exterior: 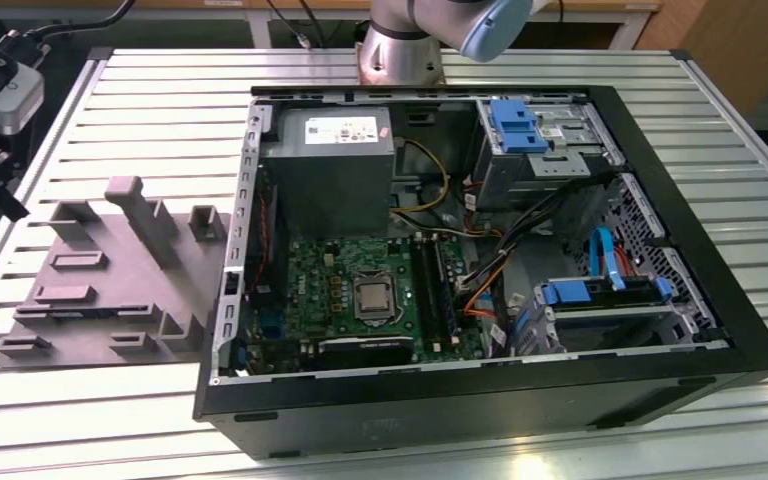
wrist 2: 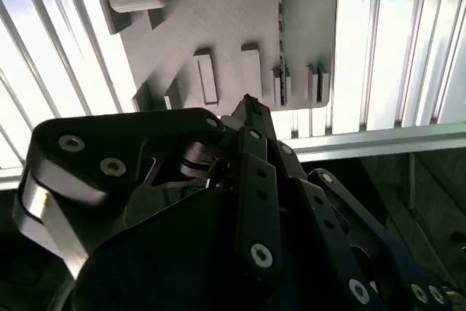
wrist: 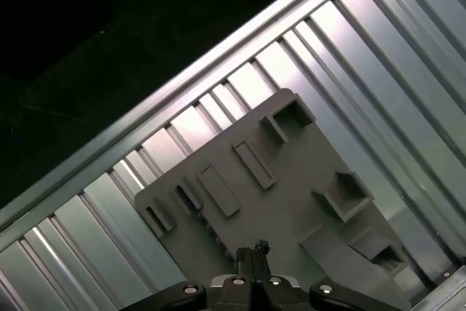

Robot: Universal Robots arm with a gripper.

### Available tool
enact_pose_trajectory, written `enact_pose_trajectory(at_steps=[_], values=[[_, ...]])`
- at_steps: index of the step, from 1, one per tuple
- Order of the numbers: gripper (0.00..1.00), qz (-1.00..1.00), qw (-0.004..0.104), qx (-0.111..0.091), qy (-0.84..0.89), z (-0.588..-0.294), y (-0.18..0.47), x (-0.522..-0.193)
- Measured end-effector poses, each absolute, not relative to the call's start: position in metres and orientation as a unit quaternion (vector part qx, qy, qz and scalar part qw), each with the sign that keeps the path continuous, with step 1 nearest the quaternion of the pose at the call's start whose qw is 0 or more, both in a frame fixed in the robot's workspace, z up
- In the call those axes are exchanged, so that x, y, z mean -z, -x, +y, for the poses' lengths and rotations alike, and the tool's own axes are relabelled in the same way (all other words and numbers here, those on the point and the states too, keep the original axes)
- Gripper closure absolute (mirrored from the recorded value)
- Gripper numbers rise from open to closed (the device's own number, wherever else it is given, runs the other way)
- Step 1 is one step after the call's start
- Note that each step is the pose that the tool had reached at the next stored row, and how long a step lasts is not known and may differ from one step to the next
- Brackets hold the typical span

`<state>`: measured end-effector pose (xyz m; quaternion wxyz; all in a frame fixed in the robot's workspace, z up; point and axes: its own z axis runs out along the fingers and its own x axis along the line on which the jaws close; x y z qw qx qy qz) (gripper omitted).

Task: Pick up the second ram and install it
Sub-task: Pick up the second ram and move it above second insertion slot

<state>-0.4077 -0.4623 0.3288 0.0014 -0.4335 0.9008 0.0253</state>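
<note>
— Where was your end effector [wrist: 255, 253]?
— It hung above the grey fixture [wrist: 291, 180] on the slatted bench [wrist: 378, 71], its fingers pressed together at the tip in both wrist views.
— And the second ram?
— I couldn't tell you where it lay. Your open computer case [exterior: 491, 400] stood just beside the fixture, on the exterior view's right.

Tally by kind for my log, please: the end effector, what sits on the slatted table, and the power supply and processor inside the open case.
End effector: 1
Computer case: 1
Grey fixture block: 1
Power supply: 1
Processor: 1
Total: 5
</note>
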Motion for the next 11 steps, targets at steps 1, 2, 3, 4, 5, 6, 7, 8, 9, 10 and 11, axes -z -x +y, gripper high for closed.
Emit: enact_pose_trajectory(at_steps=[1,2,3,4,5,6,7,8,9,10,11], values=[[0.89,0.897,0.001,-0.025,0.441,-0.4623,0.4077,-0.3288],[0.89,0.894,0.001,-0.025,0.448,-0.4623,0.4077,-0.3287],[0.89,0.89,0.001,-0.025,0.455,-0.4623,0.4077,-0.3287],[0.89,0.886,0.001,-0.025,0.462,-0.4622,0.4077,-0.3286],[0.89,0.883,0.0,-0.025,0.469,-0.4622,0.4077,-0.3286],[0.89,0.879,0.0,-0.025,0.476,-0.4622,0.4077,-0.3285],[0.89,0.875,0.0,-0.025,0.483,-0.4622,0.4077,-0.3284],[0.89,0.871,0.0,-0.025,0.49,-0.4622,0.4077,-0.3284],[0.89,0.867,0.0,-0.025,0.498,-0.4622,0.4077,-0.3284],[0.89,0.863,-0.001,-0.025,0.504,-0.4623,0.4077,-0.3283],[0.89,0.859,-0.001,-0.025,0.511,-0.4623,0.4077,-0.3283]])
